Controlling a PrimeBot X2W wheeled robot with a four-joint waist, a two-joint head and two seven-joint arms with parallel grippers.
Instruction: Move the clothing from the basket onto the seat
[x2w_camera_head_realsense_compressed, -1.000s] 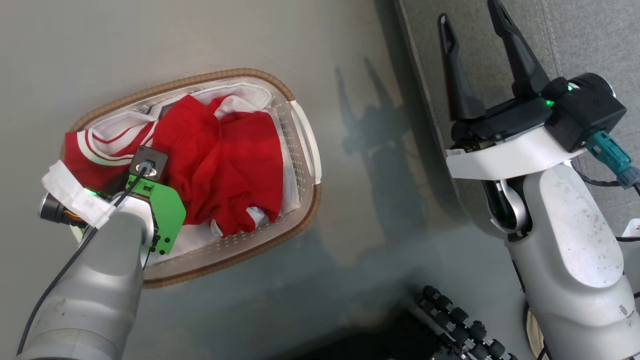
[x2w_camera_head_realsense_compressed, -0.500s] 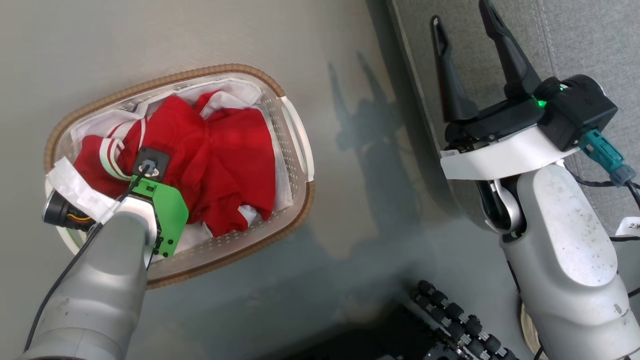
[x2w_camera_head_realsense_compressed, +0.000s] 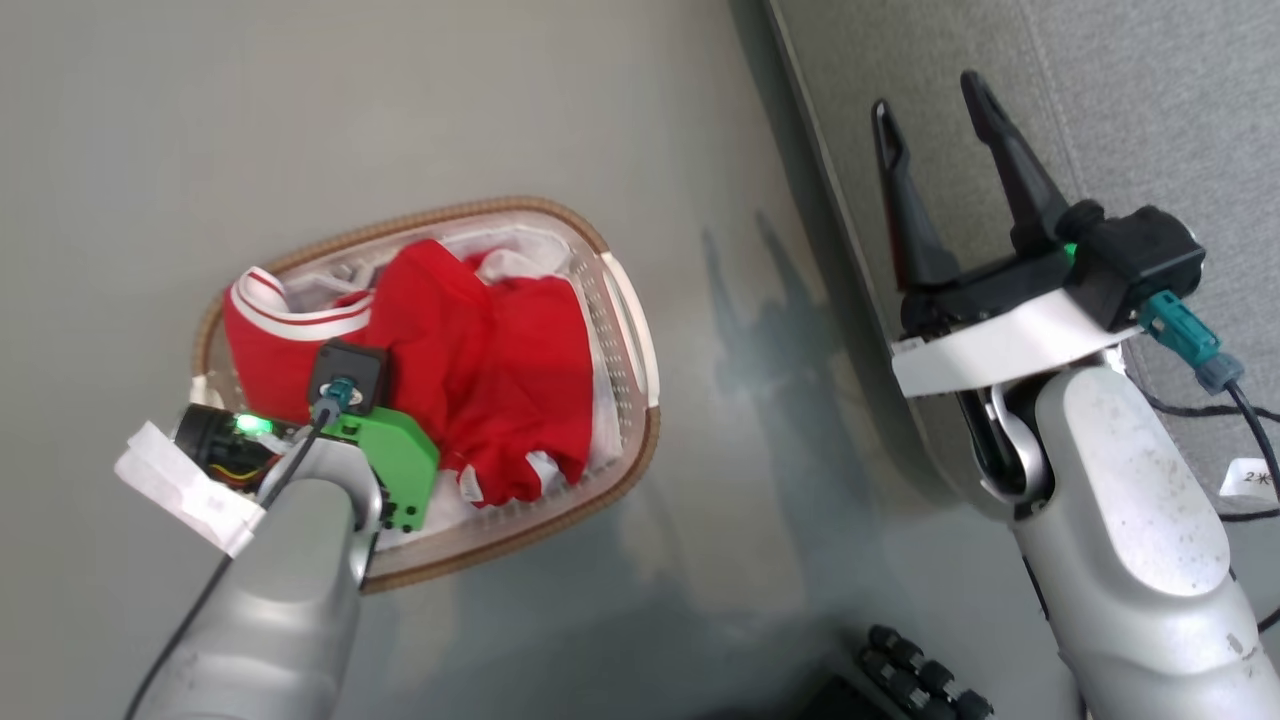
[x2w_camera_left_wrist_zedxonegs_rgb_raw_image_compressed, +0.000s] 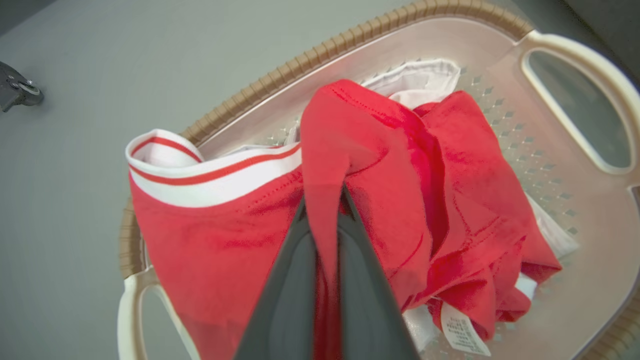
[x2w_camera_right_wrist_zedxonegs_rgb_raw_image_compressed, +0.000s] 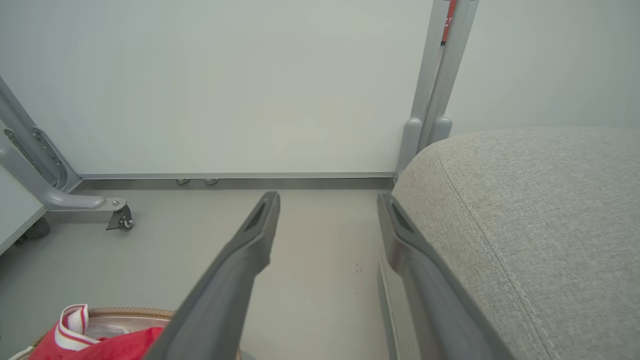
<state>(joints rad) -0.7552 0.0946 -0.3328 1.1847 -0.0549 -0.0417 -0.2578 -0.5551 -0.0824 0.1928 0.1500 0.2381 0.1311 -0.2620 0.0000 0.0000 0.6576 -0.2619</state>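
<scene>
A: Whereabouts of the clothing (x2w_camera_head_realsense_compressed: 470, 370)?

B: Heaped in the basket (x2w_camera_head_realsense_compressed: 625, 470), centre-left of the head view. Red bunched toward the middle. Striped trim (x2w_camera_head_realsense_compressed: 290, 310) lapping the woven rim at the upper left.

A: Grip?

B: Left gripper (x2w_camera_left_wrist_zedxonegs_rgb_raw_image_compressed: 324, 200) clenched on a raised fold of that clothing (x2w_camera_left_wrist_zedxonegs_rgb_raw_image_compressed: 400, 175), lower centre of the left wrist view. Fingers pressed close, red pinched between. Rest of the cloth slack against the basket (x2w_camera_left_wrist_zedxonegs_rgb_raw_image_compressed: 350, 45) wall. White liner (x2w_camera_left_wrist_zedxonegs_rgb_raw_image_compressed: 420, 77) peeking out at the top, care label (x2w_camera_left_wrist_zedxonegs_rgb_raw_image_compressed: 462, 332) at lower right.

A: Other claw?

B: Right gripper (x2w_camera_head_realsense_compressed: 925, 92) released, fingers spread, holding nothing. Upper right of the head view, near the edge of the seat (x2w_camera_head_realsense_compressed: 1100, 110).

A: Edges?

B: Basket handle (x2w_camera_head_realsense_compressed: 635, 310) on the side toward the seat. Seat edge slanting down the right of the head view. Rounded and stitched in the right wrist view (x2w_camera_right_wrist_zedxonegs_rgb_raw_image_compressed: 525, 210).

A: Room to move?

B: Strip of grey floor (x2w_camera_head_realsense_compressed: 760, 330) between basket and seat, shadowed. More open floor across the upper left. In the right wrist view, open floor ahead of the right gripper (x2w_camera_right_wrist_zedxonegs_rgb_raw_image_compressed: 328, 196) as far as a white wall (x2w_camera_right_wrist_zedxonegs_rgb_raw_image_compressed: 225, 85). Grey post (x2w_camera_right_wrist_zedxonegs_rgb_raw_image_compressed: 432, 100) at the seat's corner, caster foot (x2w_camera_right_wrist_zedxonegs_rgb_raw_image_compressed: 117, 215) at far left.
</scene>
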